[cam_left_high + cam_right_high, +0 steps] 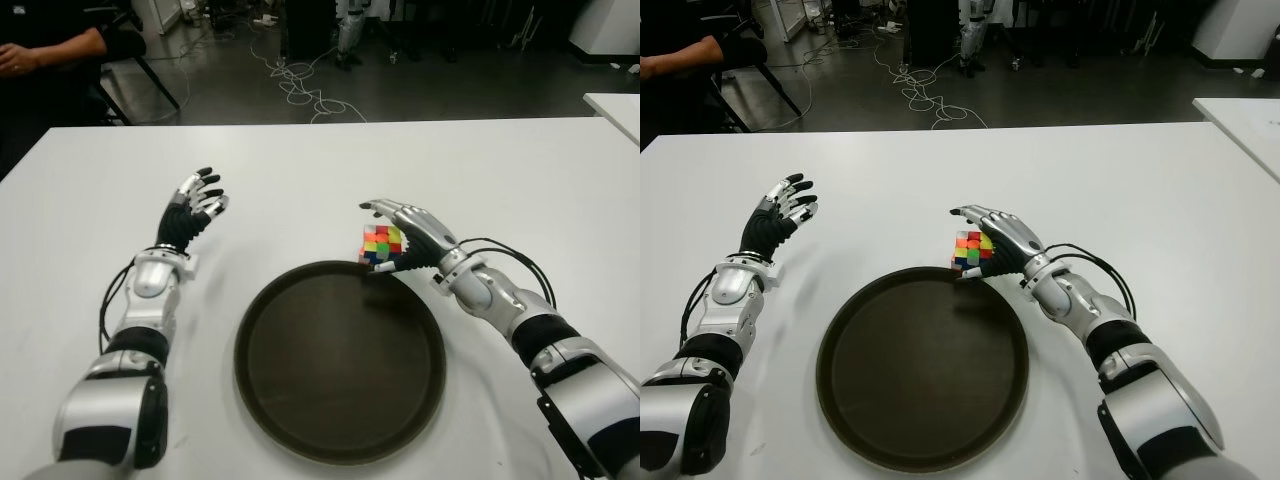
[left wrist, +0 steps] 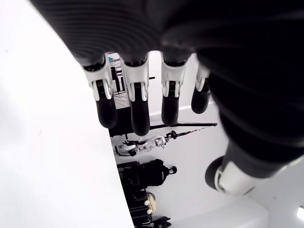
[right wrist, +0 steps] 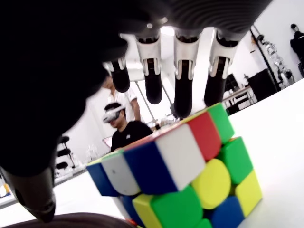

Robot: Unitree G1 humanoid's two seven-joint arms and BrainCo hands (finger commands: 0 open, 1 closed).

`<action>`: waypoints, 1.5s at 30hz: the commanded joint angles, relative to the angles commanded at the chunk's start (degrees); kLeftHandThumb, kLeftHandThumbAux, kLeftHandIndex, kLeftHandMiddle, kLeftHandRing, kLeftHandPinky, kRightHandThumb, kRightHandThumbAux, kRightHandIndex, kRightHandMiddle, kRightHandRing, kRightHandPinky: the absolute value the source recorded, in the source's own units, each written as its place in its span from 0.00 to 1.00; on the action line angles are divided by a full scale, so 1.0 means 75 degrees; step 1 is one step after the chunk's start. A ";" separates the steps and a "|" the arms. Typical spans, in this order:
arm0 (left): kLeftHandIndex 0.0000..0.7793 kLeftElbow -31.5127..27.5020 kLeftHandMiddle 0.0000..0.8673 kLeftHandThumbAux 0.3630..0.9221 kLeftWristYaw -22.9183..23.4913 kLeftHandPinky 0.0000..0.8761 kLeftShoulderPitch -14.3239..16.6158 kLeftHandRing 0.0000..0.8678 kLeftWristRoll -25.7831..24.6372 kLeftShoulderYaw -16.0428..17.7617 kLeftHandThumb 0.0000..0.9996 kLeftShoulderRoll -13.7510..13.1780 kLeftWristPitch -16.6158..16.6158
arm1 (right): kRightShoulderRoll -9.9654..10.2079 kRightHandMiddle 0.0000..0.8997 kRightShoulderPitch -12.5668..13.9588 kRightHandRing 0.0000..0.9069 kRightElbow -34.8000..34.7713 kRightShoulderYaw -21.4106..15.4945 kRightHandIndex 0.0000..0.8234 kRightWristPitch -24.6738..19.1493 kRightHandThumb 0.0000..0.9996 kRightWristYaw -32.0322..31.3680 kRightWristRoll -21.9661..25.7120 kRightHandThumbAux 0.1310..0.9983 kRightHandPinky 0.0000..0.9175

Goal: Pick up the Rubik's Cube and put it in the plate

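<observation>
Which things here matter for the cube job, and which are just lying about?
Job:
Rubik's Cube, on the table just beyond the plate's far rim
plate
right robot hand, open at the cube

Just about:
left robot hand, open, left of the plate
floor cables
seated person

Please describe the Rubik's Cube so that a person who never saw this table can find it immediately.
On the white table lies a round dark plate. At the plate's far rim, toward the robot's right, the right hand shows against the Rubik's Cube. It is the only multicoloured thing here; the left hand is open and empty.
</observation>
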State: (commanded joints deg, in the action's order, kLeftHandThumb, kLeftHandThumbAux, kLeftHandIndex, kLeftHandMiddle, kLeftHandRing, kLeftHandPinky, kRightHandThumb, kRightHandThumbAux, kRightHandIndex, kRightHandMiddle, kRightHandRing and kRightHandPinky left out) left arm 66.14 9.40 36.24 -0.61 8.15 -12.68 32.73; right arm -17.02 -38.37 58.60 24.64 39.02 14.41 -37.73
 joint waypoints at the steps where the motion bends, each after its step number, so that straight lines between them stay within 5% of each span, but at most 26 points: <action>1: 0.13 0.0006 0.19 0.57 0.0007 0.22 0.0000 0.20 -0.0006 0.0002 0.23 0.0001 0.0005 | -0.0005 0.21 0.0010 0.25 -0.0038 0.0009 0.17 -0.0039 0.00 -0.0026 -0.0011 0.62 0.29; 25: 0.13 0.0000 0.19 0.54 0.0091 0.21 0.0013 0.20 -0.0039 0.0016 0.22 -0.0016 0.0031 | 0.0047 0.19 0.0241 0.21 -0.0756 -0.0033 0.16 -0.0936 0.00 -0.0601 0.0119 0.61 0.23; 45: 0.15 0.0022 0.20 0.50 0.0168 0.23 0.0026 0.22 -0.0070 0.0037 0.24 -0.0051 0.0042 | 0.0060 0.20 0.0301 0.24 -0.0923 -0.0040 0.17 -0.0996 0.00 -0.0383 0.0066 0.61 0.26</action>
State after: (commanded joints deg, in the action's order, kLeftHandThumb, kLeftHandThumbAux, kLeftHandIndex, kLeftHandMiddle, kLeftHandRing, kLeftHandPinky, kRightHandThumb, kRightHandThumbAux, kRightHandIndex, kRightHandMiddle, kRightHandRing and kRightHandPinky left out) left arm 66.31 10.66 36.43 -1.13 8.42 -13.06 33.05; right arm -16.56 -36.11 51.68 24.34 31.55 11.54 -37.24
